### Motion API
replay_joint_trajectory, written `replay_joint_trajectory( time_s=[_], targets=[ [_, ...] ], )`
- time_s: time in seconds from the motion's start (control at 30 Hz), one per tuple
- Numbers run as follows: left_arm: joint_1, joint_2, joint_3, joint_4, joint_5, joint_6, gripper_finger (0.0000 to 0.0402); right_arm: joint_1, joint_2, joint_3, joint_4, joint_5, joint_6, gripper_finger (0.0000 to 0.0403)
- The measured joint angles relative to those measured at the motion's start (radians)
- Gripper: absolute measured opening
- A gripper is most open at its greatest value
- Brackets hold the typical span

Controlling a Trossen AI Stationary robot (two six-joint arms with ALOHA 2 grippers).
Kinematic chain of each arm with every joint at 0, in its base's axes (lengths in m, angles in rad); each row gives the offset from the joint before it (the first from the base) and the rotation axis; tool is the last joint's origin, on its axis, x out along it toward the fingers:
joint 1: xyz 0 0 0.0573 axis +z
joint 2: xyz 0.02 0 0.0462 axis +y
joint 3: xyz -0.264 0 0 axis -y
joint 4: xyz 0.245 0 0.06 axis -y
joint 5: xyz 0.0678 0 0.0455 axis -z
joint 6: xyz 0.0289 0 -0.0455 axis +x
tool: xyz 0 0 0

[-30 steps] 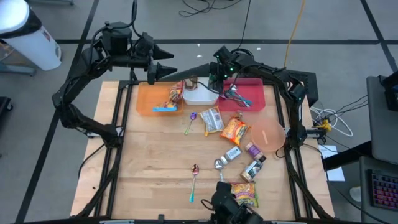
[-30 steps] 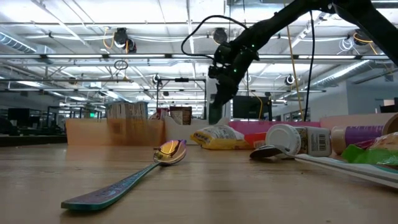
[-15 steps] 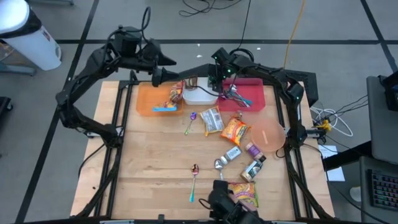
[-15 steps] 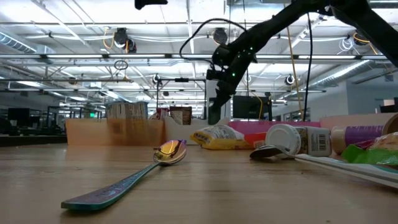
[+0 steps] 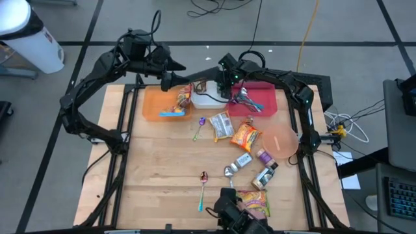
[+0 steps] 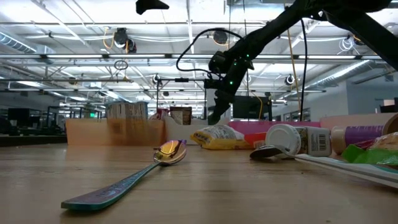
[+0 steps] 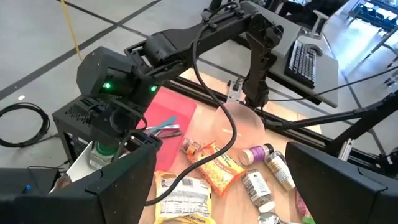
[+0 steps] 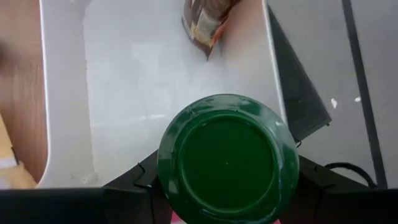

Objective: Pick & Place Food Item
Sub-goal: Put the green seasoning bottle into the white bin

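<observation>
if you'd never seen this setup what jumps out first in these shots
Probably the right gripper at the table's far edge, shut on a green-lidded jar held just above the white bin, which already holds a brown packet. Next, the loose scatter on the wooden table: an orange snack bag, small bottles, and the iridescent spoon lying close to the low camera. The left gripper hangs open over the orange bin.

No wording, brand, number or sign is showing clearly enough to read. The snack packets (image 5: 245, 136) and small bottles (image 5: 264, 175) on the surface (image 5: 156, 175) are carrying printed labels, but their lettering is staying too small and blurred.
</observation>
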State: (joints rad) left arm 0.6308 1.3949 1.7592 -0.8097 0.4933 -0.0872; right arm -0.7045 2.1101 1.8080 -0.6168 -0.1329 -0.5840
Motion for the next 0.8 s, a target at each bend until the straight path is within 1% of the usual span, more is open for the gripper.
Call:
replay_joint_trajectory(
  time_s=[0.23, 0.57, 0.8],
  targets=[
    [0.0, 0.0, 0.0, 0.0, 0.0, 0.005, 0.0365, 0.0, 0.0, 0.0, 0.008, -0.001, -0.004, 0.0191],
    [0.0, 0.0, 0.0, 0.0, -0.001, 0.006, 0.0365, 0.004, -0.005, -0.085, 0.049, 0.002, -0.005, 0.0191],
    [0.0, 0.0, 0.0, 0.0, -0.001, 0.007, 0.0365, 0.005, -0.005, -0.09, 0.076, 0.003, -0.004, 0.0194]
  ],
)
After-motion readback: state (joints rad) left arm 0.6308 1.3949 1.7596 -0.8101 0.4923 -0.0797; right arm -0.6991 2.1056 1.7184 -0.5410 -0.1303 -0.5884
